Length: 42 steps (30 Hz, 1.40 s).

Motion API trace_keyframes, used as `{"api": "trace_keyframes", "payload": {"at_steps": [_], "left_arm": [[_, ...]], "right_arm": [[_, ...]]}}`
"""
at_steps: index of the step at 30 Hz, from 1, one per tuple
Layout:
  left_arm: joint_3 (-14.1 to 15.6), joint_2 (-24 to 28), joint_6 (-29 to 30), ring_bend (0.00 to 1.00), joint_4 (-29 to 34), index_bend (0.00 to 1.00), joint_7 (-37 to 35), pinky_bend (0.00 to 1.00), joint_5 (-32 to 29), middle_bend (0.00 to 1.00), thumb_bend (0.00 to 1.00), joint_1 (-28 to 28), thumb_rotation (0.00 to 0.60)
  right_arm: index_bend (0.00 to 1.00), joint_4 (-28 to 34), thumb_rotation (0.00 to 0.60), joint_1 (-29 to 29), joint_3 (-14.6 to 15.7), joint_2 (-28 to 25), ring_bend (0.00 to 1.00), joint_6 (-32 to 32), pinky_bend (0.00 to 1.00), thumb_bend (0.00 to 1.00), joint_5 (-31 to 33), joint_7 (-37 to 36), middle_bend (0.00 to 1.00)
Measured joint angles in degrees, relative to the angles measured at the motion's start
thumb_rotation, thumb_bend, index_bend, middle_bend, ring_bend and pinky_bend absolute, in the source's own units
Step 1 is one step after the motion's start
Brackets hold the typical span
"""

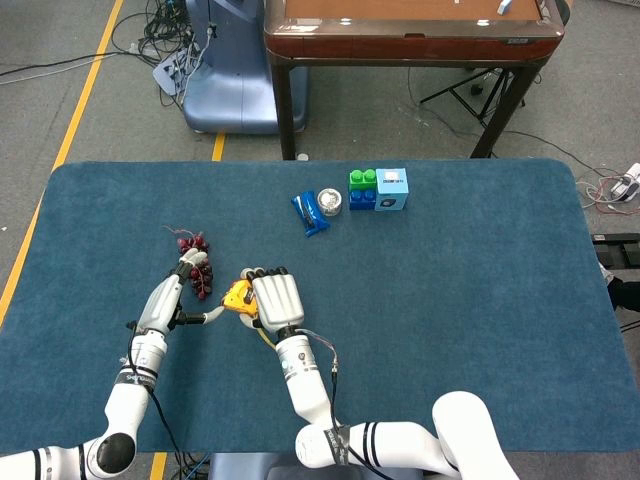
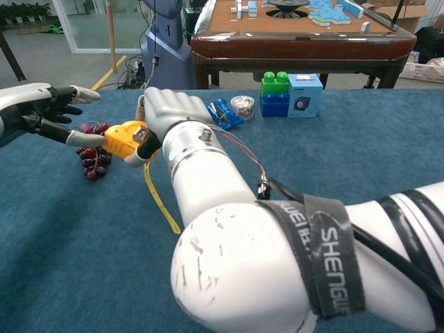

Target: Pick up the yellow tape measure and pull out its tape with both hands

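The tape measure is off the table at near left, gripped by the right hand. Some tape already hangs out — a yellow strip (drooping to the cloth). The left hand touches the case; its grip cannot be told. Pulling remains.

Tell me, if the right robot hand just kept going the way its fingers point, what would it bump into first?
Probably the blue packet lying further up the table. The right robot hand, holding the yellow tape measure, points away from the robot with bare cloth ahead, though depth is hard to judge.
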State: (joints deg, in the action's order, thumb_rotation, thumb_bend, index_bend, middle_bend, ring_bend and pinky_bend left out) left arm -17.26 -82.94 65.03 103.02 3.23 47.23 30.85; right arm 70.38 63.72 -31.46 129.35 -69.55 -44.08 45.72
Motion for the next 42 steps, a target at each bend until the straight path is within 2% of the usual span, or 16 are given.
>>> {"api": "trace_keyframes", "payload": {"at_steps": [19, 42], "left_arm": [[-0.5, 0.1, 0.6, 0.00, -0.8, 0.00, 1.3, 0.00, -2.1, 0.00, 0.16, 0.1, 0.600], [-1.1, 1.7, 0.4, 0.00, -1.2, 0.00, 1.6, 0.00, -4.2, 0.00, 0.16, -0.3, 0.600]], "right_arm": [[0.58, 2.0, 0.600, -1.0, 0.4, -1.3, 0.40, 0.6, 0.27, 0.50, 0.8, 0.8, 0.58], [0.58, 8.3, 0.600, -0.3, -0.3, -5.1, 0.42, 0.7, 0.27, 0.50, 8.9, 7.4, 0.58]]}}
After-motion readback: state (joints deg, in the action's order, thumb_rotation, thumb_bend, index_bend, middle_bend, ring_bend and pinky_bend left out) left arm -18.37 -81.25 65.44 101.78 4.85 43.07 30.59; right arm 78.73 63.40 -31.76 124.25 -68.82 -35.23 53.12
